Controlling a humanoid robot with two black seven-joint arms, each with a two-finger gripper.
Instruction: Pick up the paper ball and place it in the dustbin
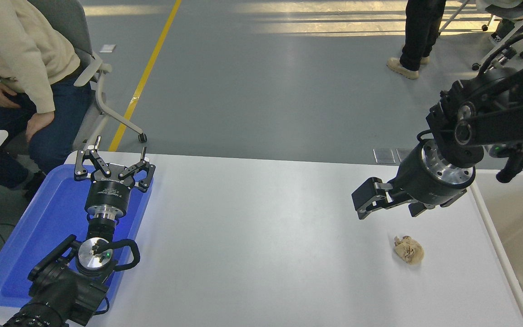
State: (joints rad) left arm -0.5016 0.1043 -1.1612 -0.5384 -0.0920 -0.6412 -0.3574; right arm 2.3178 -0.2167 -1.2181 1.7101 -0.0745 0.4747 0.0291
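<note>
Paper ball [409,250] lies lumpy, elongated toward lower right.

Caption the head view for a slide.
Right gripper hovers above the paper ball beside the dustbin; left gripper parked.
</note>
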